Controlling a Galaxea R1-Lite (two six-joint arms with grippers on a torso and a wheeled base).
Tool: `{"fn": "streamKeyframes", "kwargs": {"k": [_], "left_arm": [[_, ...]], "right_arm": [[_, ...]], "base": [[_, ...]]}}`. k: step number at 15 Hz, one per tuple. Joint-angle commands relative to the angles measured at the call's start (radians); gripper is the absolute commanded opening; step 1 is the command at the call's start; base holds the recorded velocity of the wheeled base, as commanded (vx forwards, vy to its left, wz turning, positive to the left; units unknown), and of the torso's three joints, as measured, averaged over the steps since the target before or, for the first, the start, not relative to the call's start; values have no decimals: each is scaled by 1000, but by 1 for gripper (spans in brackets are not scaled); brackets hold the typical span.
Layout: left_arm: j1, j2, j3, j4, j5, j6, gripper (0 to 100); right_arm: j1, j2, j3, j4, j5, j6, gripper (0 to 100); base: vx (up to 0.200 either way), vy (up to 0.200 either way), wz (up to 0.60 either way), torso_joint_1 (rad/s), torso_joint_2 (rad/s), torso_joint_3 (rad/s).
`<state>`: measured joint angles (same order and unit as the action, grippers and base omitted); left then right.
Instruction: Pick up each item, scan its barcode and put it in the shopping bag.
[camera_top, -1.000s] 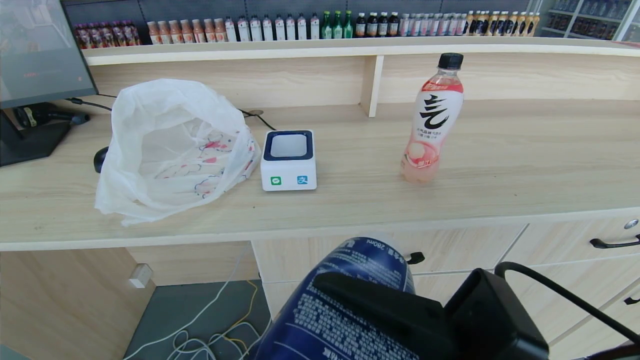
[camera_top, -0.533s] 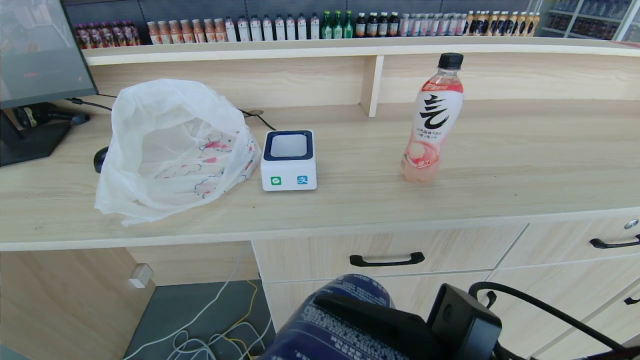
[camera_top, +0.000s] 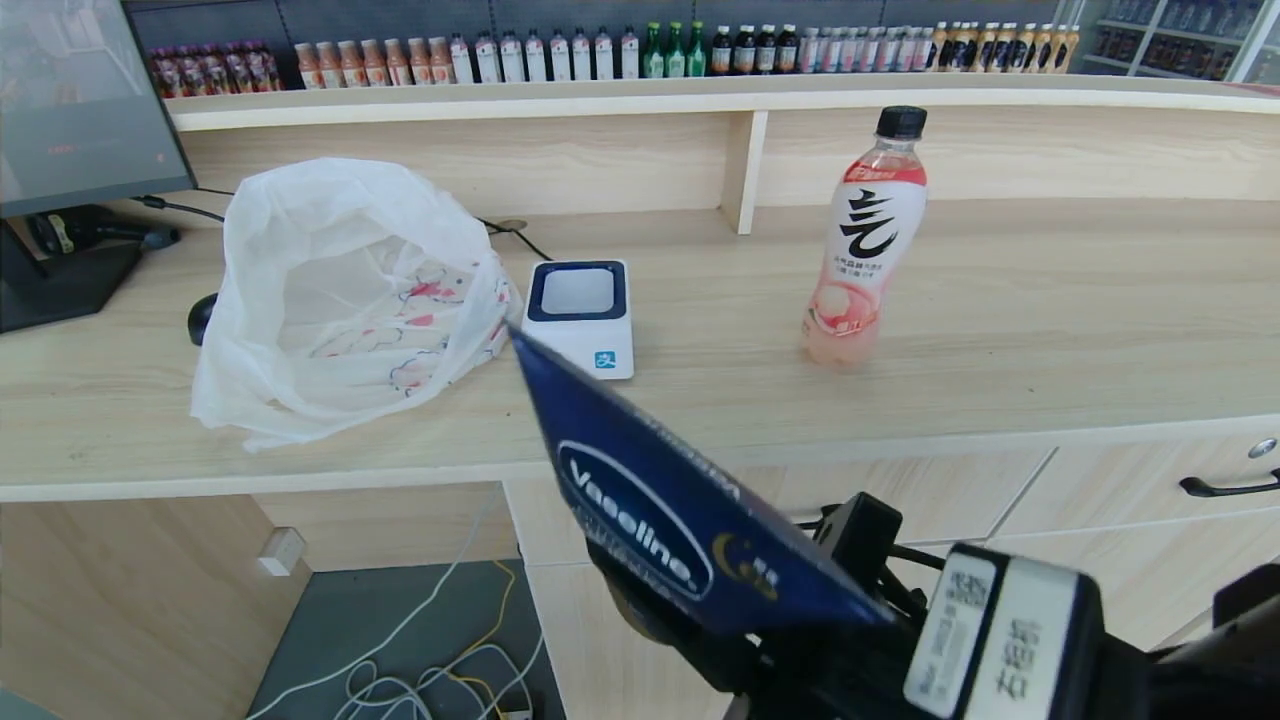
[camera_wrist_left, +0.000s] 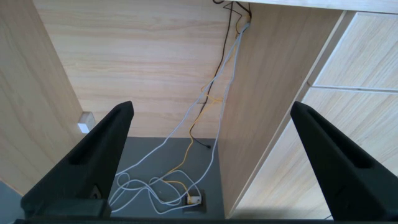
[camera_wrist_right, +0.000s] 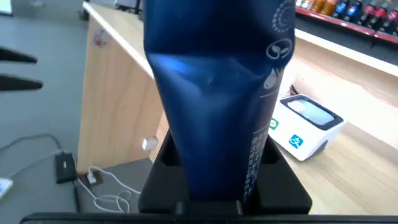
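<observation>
Altogether one blue tube (camera_top: 660, 490), seemingly gripped, one bottle (camera_top: 865, 240), one bag (camera_top: 340, 290), one scanner (camera_top: 580, 300).

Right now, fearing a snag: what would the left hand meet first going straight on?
The left hand points under the counter; likely the loose cables on the floor first, depth unclear.

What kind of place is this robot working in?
Most likely a shop checkout: a long row of bottled drinks lines the back, and a small white box scanner and a white plastic shopping bag sit on the pale wooden counter.
</observation>
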<state>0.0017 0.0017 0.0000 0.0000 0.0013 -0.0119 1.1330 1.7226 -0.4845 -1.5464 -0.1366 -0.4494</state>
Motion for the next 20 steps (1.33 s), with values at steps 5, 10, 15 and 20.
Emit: {"fn": "streamKeyframes", "kwargs": {"k": [5, 10, 15, 20], "left_arm": [[0, 0, 0, 0, 0, 0, 100], [0, 0, 0, 0, 0, -2, 100], [0, 0, 0, 0, 0, 0, 100], [0, 0, 0, 0, 0, -5, 100]], "right_arm": [[-242, 11, -25, -24, -34, 227, 0], [-337, -23, -31, -24, -32, 344, 0], [-386, -54, -77, -24, -32, 376, 0], [-415, -43, -123, -24, -58, 391, 0]], "base": [[0, 0, 0, 0, 0, 0], [0, 0, 0, 0, 0, 0], [0, 0, 0, 0, 0, 0], [0, 0, 0, 0, 0, 0]]}}
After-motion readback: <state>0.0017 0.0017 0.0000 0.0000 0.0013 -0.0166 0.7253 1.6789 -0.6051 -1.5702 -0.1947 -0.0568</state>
